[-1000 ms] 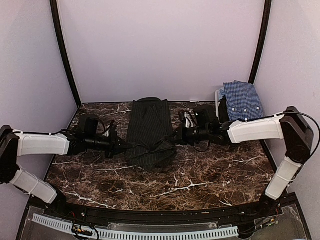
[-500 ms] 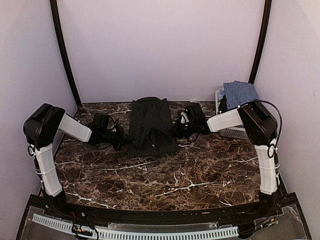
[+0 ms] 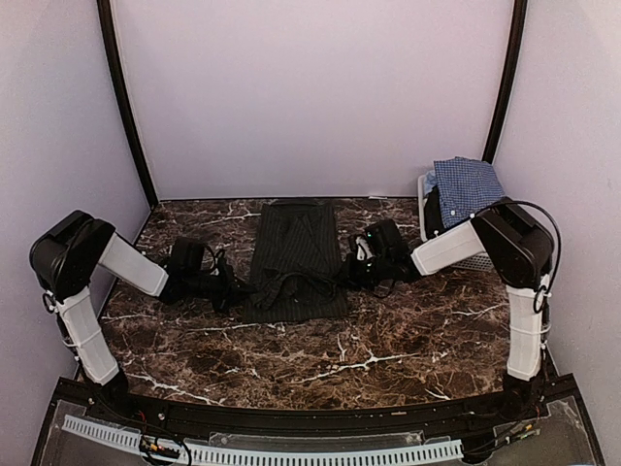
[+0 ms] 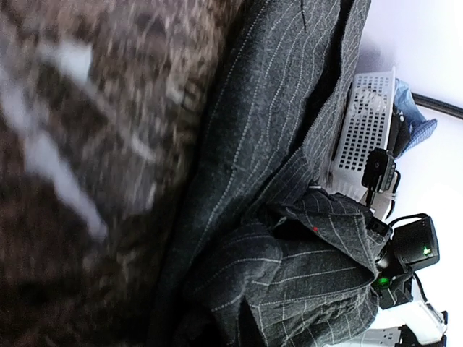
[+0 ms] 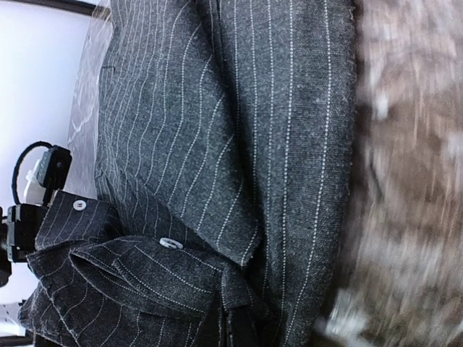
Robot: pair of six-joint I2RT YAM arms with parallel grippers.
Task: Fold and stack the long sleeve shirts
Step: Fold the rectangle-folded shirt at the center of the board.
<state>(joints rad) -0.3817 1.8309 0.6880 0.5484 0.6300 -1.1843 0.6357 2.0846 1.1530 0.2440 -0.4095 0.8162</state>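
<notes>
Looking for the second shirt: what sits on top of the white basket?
The blue-and-white checked shirt lies bunched over the basket; whatever is beneath it is covered.

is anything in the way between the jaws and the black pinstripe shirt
Nothing visible does. Both arms' jaws are at the black pinstripe shirt, one at each side edge, shut on its bunched near end. The blue check shirt lies apart on the white basket at the far right.

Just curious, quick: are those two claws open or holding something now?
Left gripper: closed, pinching the black shirt.
Right gripper: closed, pinching the same shirt.
</notes>
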